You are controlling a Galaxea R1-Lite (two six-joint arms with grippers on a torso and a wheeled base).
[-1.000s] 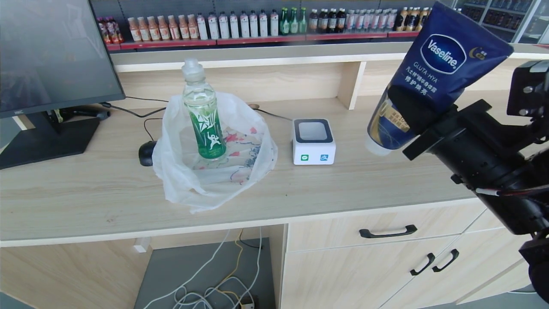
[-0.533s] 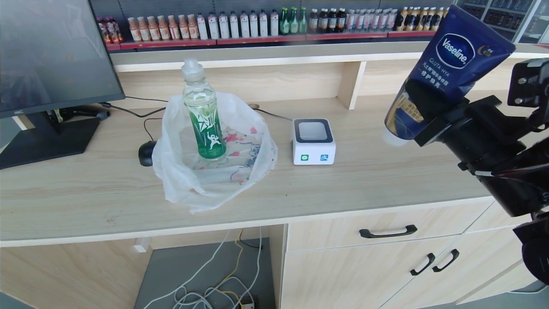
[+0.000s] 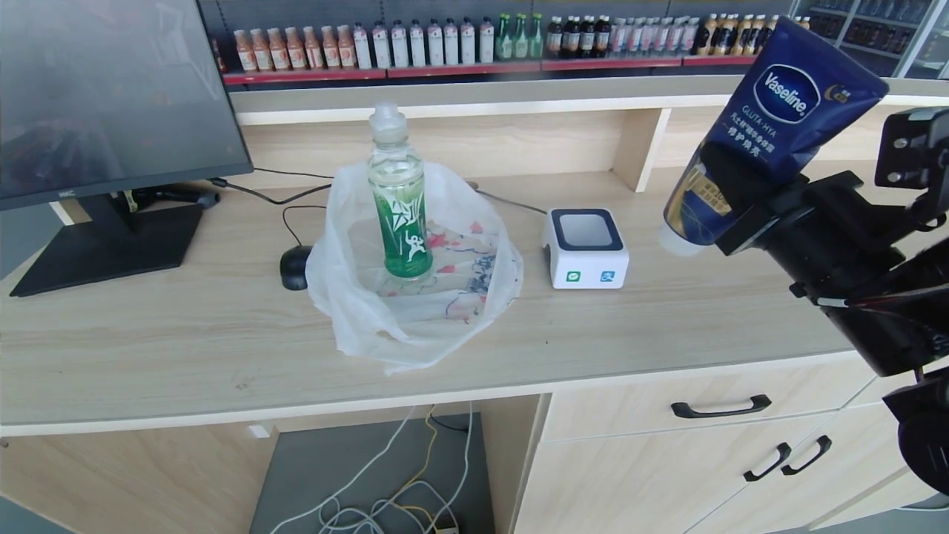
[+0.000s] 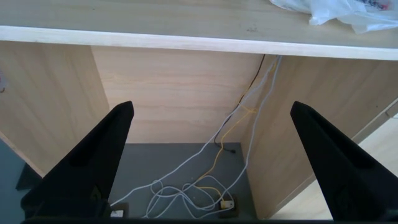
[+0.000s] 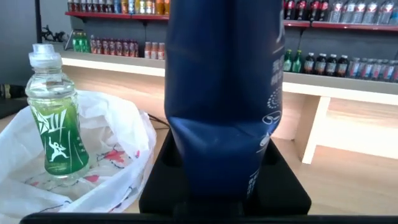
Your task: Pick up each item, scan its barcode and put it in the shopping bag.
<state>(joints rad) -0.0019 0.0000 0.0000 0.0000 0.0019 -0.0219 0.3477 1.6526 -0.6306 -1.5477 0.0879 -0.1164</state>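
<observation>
Left tool: fingers spread wide, holding nothing, below the front edge of the table. Shopping bag: translucent white, open, on the table. A clear, green-labelled bottle stands upright inside it. Scanner: white box near the bag. Right tool: clamped on a dark blue tube, which is tilted with the pale cap end lowest and held above the table.

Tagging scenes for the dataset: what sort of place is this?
Most likely a shop checkout, perhaps a mock-up: shelves of bottled drinks run behind it, a small white scanner sits on the wooden counter beside a shopping bag, and the right gripper holds a blue lotion tube.
</observation>
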